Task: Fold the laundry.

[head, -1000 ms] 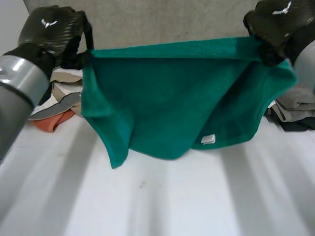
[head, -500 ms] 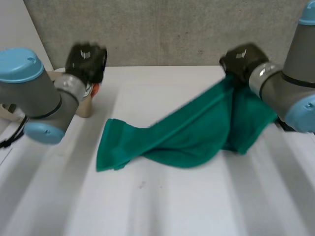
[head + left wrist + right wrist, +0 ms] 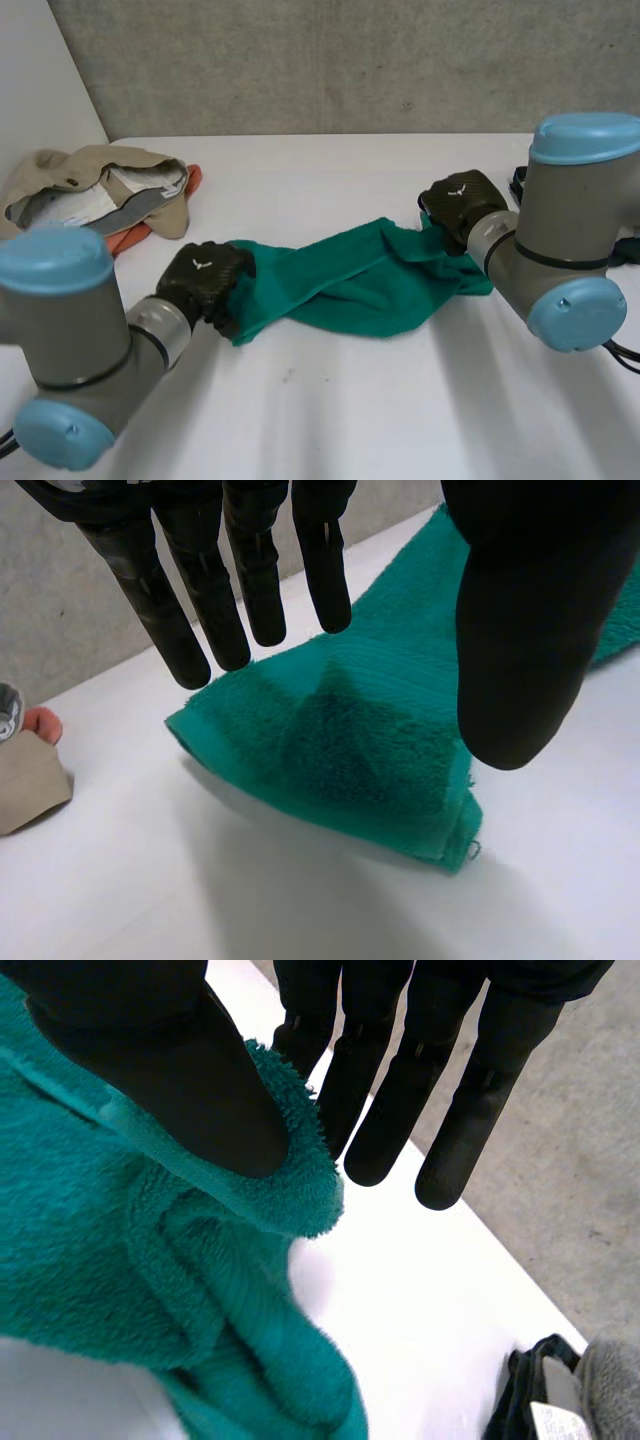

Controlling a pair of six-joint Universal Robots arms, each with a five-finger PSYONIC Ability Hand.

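Green towel [image 3: 370, 285] lies in a rumpled band across mid-frame on the white table [image 3: 330, 410]. The left hand [image 3: 205, 283] is over its lower-left end, fingers straight and spread. The right hand [image 3: 460, 205] is at the upper-right end, fingers likewise straight, gripping nothing.

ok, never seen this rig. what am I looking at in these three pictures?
A two-armed robot folds laundry at a white table. The wide picture looks down from between the arms; the other two come from a camera on each wrist, looking along the palm. A green towel lies bunched on the table. The left robot hand is over one end, fingers straight, holding nothing. The right robot hand is at the other end, fingers straight, a corner against its thumb. A clothes pile sits at the far left.
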